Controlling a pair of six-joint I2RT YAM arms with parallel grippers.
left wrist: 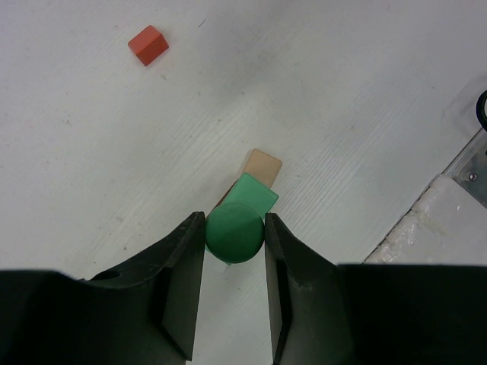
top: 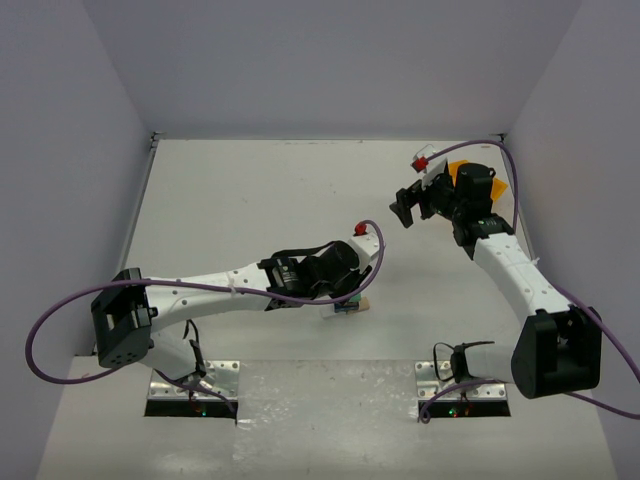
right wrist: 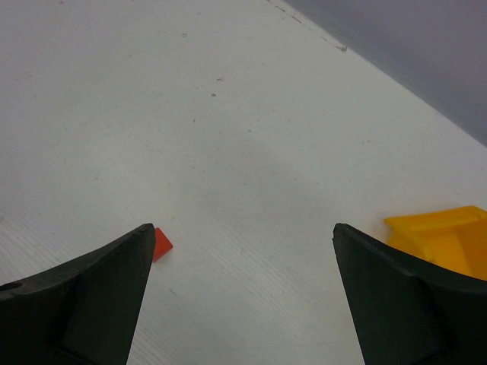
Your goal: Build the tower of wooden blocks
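Near the worktop's (top: 250, 190) front middle, the left claw (left wrist: 233, 220) pinches a green round piece (left wrist: 234, 239) above a green flat block (left wrist: 255, 194) and a pale plank (left wrist: 264, 163). The overhead view hides this stack under the wrist. The right claw (right wrist: 243, 251) hangs spread beside the yellow bin (right wrist: 445, 232) near the far right wall. A red block (left wrist: 148, 45) lies well apart on open worktop.

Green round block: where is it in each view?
Left wrist: green round block, bottom centre, gripped by the left tool.
Top external: hidden under that tool, lower centre.
Right wrist: not in it.
Shared landmark: pale plank, just past the tool tip in top and left wrist views.
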